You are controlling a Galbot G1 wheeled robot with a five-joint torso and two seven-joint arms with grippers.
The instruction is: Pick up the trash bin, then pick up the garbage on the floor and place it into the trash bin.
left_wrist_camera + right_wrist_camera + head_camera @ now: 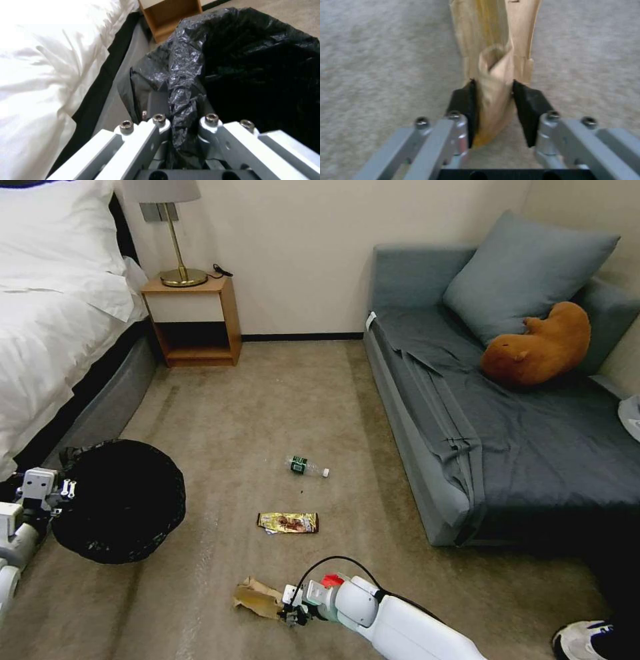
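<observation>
Item: crumpled brown paper bag (493, 75), near floor, pinched in my right gripper (493, 110); light, crushable, hold the fold. Left gripper (181, 120) apparently clamped on trash bin (120, 500) rim, left.

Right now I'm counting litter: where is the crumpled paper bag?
Head view: the crumpled paper bag lies low on the carpet, clamped in the right gripper, nearer the robot than the gold wrapper.

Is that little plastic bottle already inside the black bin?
No, the bottle lies on the carpet in the middle of the room, well apart from the trash bin.
</observation>
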